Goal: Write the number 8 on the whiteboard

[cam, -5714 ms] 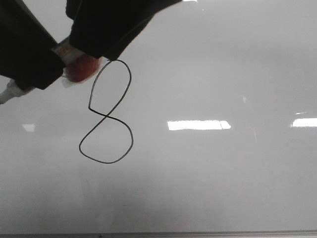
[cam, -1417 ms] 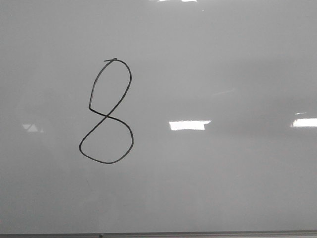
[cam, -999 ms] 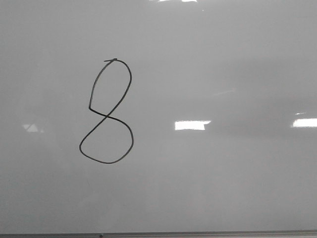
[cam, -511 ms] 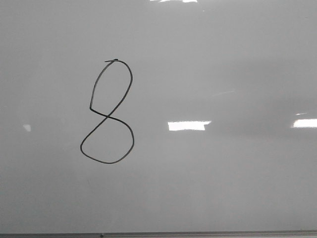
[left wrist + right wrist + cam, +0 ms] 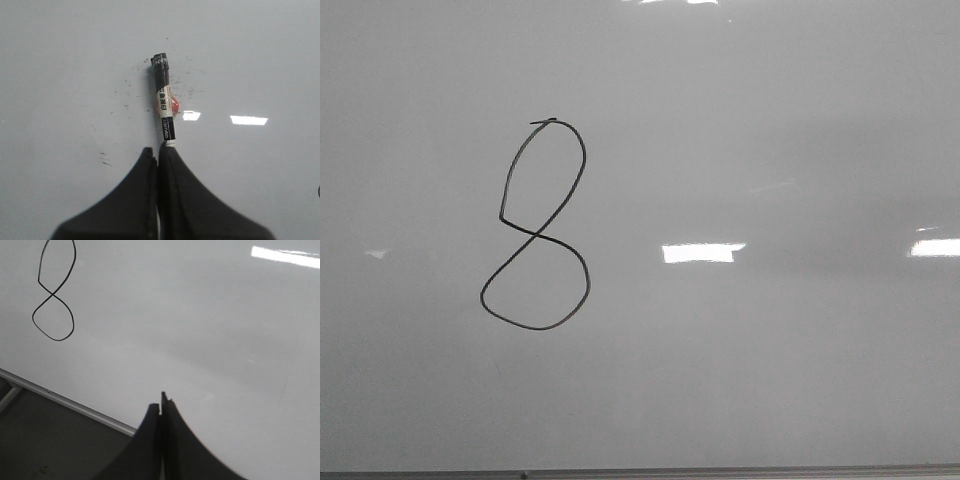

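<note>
The number 8 (image 5: 535, 225) stands complete on the whiteboard (image 5: 770, 380), both loops closed; the writing looks done. Left gripper (image 5: 159, 150) has its jaws shut on nothing, just short of a marker (image 5: 164, 107), which sits straight ahead of them over faintly smudged board, possibly capped. Right gripper (image 5: 161, 407) has its jaws pressed together, empty, the 8 well off to one side. No containers present.

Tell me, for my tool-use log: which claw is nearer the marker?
Left. The left claw is shut on nothing, with the marker just ahead of it; the right claw is shut on nothing, with no marker in its view.
</note>
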`<state>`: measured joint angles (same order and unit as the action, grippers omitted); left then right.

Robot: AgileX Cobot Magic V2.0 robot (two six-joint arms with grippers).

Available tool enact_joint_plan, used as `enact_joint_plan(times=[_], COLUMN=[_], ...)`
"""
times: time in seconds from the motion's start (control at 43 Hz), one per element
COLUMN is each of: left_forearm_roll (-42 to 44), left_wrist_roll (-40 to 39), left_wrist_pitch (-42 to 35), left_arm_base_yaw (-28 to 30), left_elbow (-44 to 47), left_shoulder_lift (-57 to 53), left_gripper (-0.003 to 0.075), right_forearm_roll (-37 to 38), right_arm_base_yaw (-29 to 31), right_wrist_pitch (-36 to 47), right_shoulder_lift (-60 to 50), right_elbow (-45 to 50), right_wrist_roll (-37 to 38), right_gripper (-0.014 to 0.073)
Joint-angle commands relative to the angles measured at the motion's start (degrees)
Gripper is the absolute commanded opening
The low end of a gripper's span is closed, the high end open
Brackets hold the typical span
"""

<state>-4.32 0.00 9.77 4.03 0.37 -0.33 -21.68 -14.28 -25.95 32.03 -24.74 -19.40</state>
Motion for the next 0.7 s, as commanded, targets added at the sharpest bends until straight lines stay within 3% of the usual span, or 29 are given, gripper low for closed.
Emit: enact_joint_plan(times=[0.0,0.674], left_forearm_roll=[-0.28,-0.28], left_wrist_roll=[0.0,0.0], left_wrist_pitch=[-5.16,-5.16], left_arm_base_yaw=[0.08,0.08], left_elbow=[0.76,0.76], left_shoulder_lift=[-0.76,-0.76], left_gripper=[-0.0021,-0.0021], right_forearm_roll=[-1.02,0.13], right_arm_base_yaw=[0.51,0.51], right_wrist_pitch=[3.48,4.28], right_shoulder_lift=[-0.03,-0.12], right_elbow=[-1.52,-1.17], right_wrist_roll=[-0.07,-0.07], right_gripper=[-0.0069,-0.0069])
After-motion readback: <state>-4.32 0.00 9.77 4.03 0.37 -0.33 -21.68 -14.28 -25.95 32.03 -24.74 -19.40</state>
